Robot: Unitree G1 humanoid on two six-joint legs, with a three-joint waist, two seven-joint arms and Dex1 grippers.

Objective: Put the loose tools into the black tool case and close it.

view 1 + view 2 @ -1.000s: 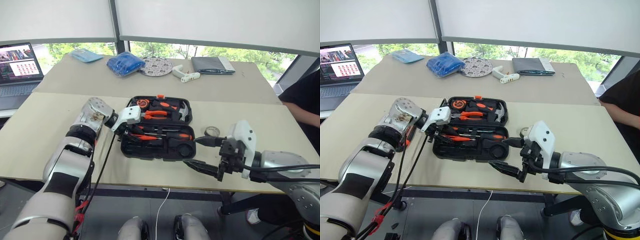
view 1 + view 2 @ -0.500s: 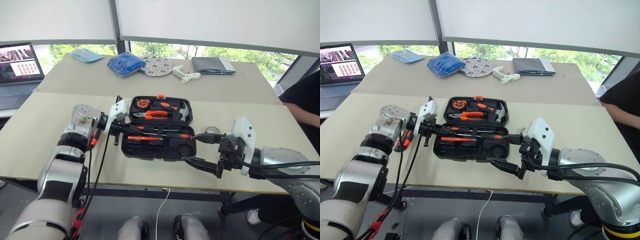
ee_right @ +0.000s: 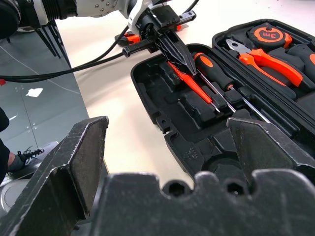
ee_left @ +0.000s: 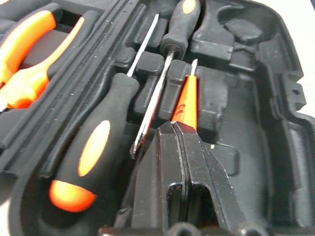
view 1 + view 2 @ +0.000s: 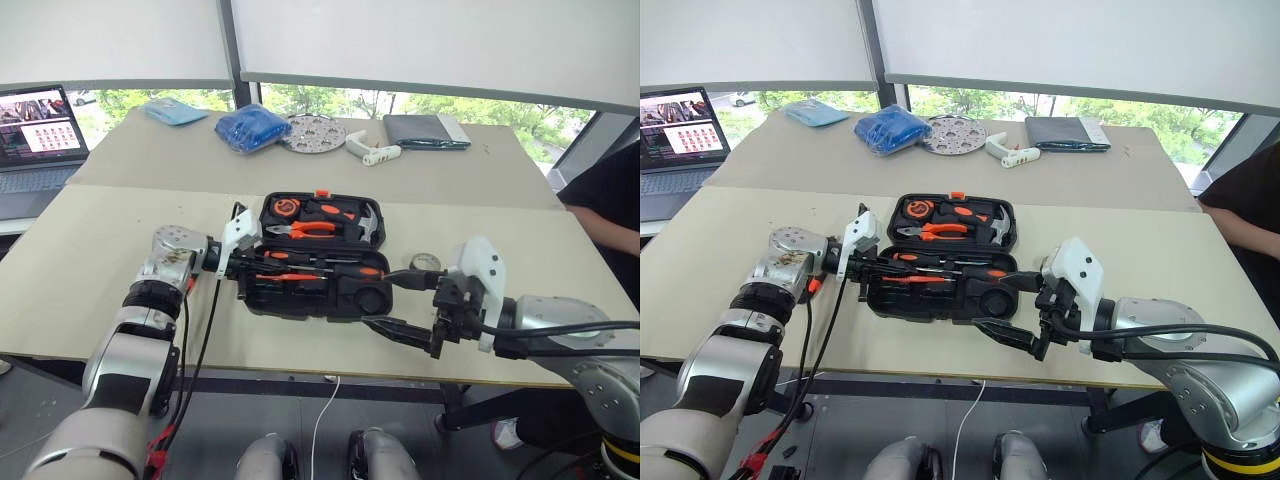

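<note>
Near the tabletop's front edge, the open black plastic tool case [image 5: 315, 260] is entered by the left hand [image 4: 179, 142] — spread a second ago, now clenched, empty, beside the slim orange tester pen [image 4: 185, 101]. The right hand [image 5: 400, 305] is kept released; closing remains.

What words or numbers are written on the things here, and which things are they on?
"3m": on the round orange-and-black tape measure in the open black plastic tool case.
Open laptop's screen at the table's far left edge: pictures and writing, too small to read.
No other writing is readable.
</note>
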